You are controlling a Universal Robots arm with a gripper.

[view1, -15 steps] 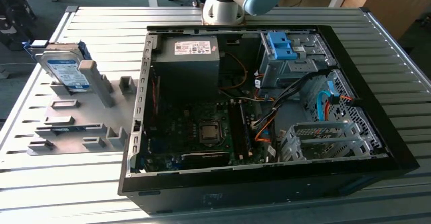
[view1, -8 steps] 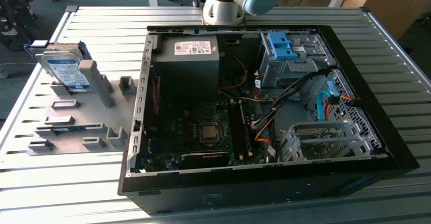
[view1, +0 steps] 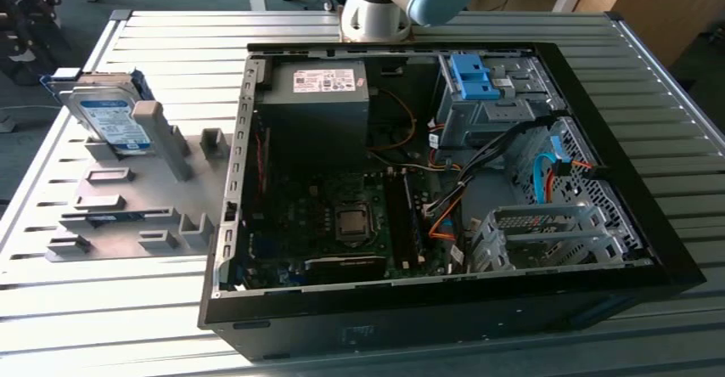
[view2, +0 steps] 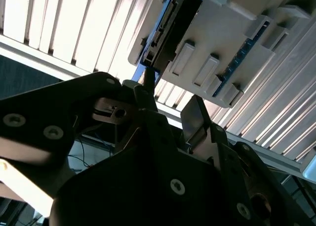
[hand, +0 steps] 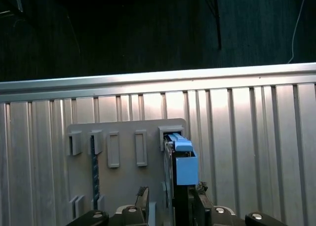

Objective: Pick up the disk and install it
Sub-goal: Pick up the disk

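The gripper [hand: 171, 191] is hovering with fingers spread and holding nothing, while the disk [hand: 183, 161] is standing on edge in the grey fixture [hand: 123, 186] on the slatted table [hand: 247, 137] — straight ahead, its thin edge lining up with the gap.

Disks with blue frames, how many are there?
1. The silver-grey rectangular blue-framed disk stands in the grey plastic holder at the exterior view's left. Others may be hidden.
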